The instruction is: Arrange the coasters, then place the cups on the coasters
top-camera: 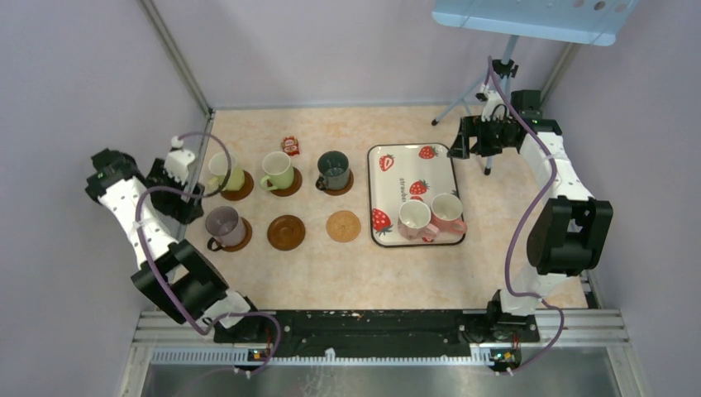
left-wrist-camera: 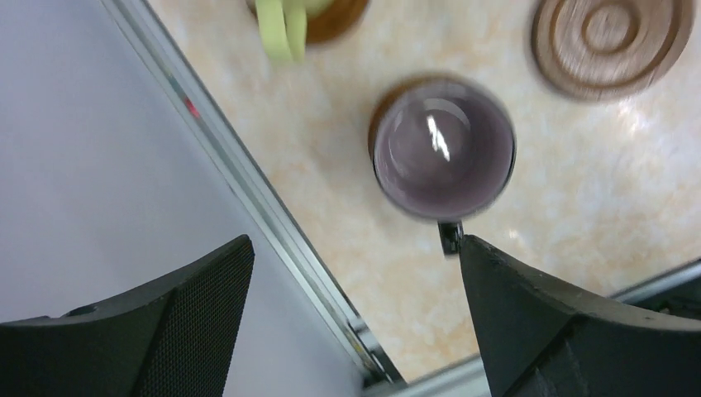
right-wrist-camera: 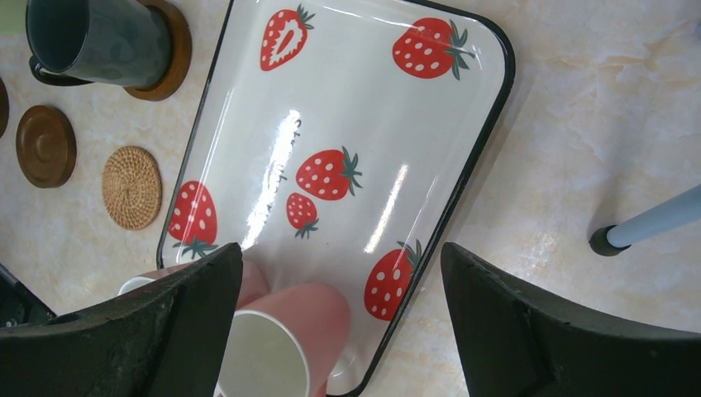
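Observation:
Six coasters lie in two rows. Two yellow-green cups (top-camera: 225, 174) (top-camera: 277, 169) and a dark green cup (top-camera: 334, 169) stand on the back row's coasters. In front, a purple cup (top-camera: 223, 225) (left-wrist-camera: 443, 159) sits on a coaster, next to a bare dark brown coaster (top-camera: 286, 231) (left-wrist-camera: 612, 41) and a bare tan coaster (top-camera: 343, 226) (right-wrist-camera: 132, 188). Two pink cups with cream-white insides stand in the strawberry tray (top-camera: 413, 161). My left gripper (left-wrist-camera: 355, 273) is open, well above the table near the purple cup. Over the tray's far right edge, my right gripper (right-wrist-camera: 340, 281) is open and empty.
A small red packet (top-camera: 290, 145) lies behind the back row. A tripod leg (top-camera: 463, 103) (right-wrist-camera: 653, 223) stands on the table behind the tray. The metal frame rail (left-wrist-camera: 248, 190) and the wall run close along my left gripper.

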Motion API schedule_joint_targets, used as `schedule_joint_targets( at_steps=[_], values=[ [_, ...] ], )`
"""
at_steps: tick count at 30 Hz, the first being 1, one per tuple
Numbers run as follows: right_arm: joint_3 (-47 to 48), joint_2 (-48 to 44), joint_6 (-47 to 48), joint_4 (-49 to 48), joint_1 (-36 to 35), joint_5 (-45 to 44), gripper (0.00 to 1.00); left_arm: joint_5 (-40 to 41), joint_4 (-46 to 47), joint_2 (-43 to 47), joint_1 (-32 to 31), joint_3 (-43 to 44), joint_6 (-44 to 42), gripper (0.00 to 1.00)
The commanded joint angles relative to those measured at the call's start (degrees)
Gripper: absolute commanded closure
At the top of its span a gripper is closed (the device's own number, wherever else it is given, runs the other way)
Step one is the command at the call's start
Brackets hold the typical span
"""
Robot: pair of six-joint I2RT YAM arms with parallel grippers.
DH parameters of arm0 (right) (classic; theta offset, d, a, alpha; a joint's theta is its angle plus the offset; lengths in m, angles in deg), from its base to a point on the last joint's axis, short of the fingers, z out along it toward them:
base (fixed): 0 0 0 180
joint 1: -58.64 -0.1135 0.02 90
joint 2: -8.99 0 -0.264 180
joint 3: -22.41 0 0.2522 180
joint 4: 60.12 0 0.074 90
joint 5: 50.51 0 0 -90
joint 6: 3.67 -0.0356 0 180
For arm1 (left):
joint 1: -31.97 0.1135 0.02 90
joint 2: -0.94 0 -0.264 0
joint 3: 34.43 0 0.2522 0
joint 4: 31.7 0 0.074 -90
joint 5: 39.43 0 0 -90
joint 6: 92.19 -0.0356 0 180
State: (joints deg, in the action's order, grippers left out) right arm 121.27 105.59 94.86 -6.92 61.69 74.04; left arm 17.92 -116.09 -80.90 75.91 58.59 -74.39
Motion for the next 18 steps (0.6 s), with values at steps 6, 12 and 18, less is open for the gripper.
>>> schedule_joint_targets(
  at_steps=[6, 12, 18],
  values=[
    [2.47, -2.54, 1.31, 0.97, -0.50, 0.09, 0.12, 2.27, 7.20, -3.85, -30.52, 14.28, 27.61, 0.01],
    [0.69, -4.11, 3.31, 3.36, 0.39, -0.35, 0.12, 5.34, 11.90, -9.37, -49.93, 19.50, 37.09, 0.01],
    [-1.63, -6.41, 4.90, 5.39, 2.26, -0.78, 0.12, 11.14, 20.95, -12.43, -67.01, 17.17, 49.86, 0.01]
  ],
)
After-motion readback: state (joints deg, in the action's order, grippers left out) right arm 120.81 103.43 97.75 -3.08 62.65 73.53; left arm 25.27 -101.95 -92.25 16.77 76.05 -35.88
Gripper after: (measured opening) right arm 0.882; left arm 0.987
